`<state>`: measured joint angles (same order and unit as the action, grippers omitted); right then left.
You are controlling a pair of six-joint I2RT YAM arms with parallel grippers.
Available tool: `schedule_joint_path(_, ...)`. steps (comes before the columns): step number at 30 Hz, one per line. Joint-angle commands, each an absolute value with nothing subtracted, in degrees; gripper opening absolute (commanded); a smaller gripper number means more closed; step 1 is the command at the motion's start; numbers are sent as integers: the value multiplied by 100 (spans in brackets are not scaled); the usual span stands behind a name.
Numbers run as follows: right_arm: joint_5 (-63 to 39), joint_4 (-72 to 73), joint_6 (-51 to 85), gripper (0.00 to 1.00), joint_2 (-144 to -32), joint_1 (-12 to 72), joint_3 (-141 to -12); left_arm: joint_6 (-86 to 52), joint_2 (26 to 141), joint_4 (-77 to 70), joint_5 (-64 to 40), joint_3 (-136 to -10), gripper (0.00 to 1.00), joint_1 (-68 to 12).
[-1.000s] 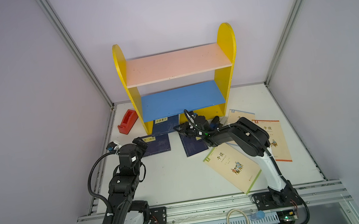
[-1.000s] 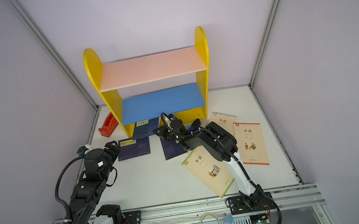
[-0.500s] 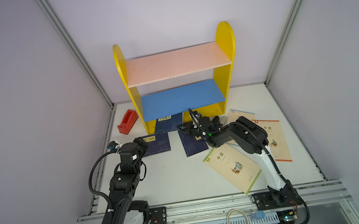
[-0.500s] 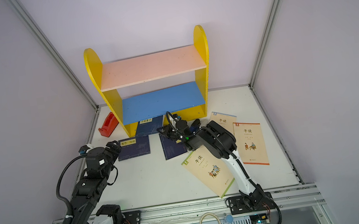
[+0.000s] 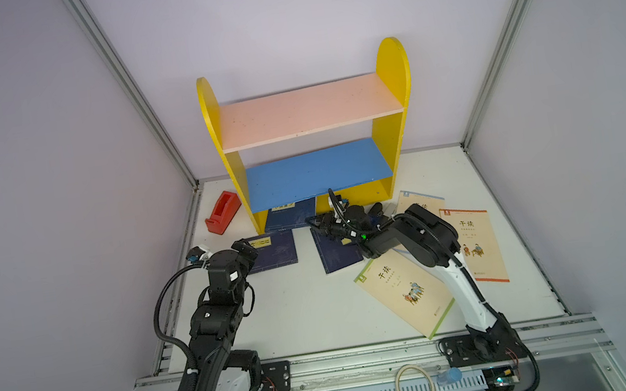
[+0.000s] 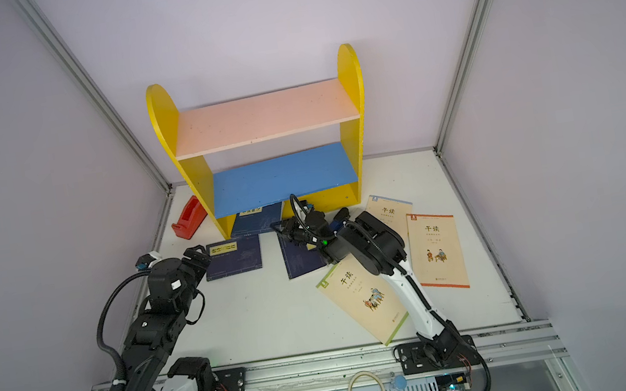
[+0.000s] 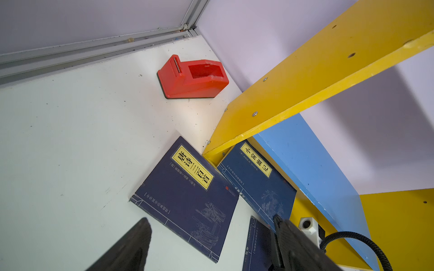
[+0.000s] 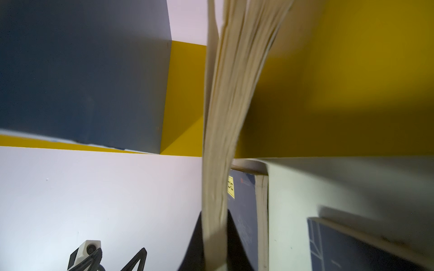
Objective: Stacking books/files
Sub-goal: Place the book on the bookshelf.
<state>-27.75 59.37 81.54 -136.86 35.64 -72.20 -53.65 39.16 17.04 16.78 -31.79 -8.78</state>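
1. Lilac walls box in your white table (image 5: 313, 318). A yellow shelf unit (image 5: 390, 80) stands at the back, with a red tape dispenser (image 5: 222, 212) to its left.
2. Your right pincer (image 5: 317, 224) is pinching the cream page edges of the third navy book (image 5: 339, 255) at its near corner, just in front of the shelf unit.
3. Your left pincer (image 7: 210, 219) is spread wide over the near end of the left navy book (image 7: 187, 197). It does not touch.
4. Your third navy book (image 5: 291, 213) is half under the blue board (image 5: 316, 173).
5. By your right arm (image 5: 431, 237), the front cream book (image 5: 406, 296) and the right cream book (image 5: 477, 247) lie flat. The far cream book (image 5: 423, 201) is partly hidden.
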Motion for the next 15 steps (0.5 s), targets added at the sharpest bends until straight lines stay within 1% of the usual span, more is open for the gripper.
schedule_joint_path(1,-2949,5611,7888,0,-13597,3565,-7445,-5361,3899,1665,1647,-3207,89,-865)
schedule_joint_path(10,-3323,4677,7556,0,-13841,3546,-8206,-5373,3806,1712,1640,-3201,89,-862)
schedule_joint_path(15,-3264,4106,7301,0,-13867,3500,-8442,-5382,3795,1723,1635,-3201,89,-861)
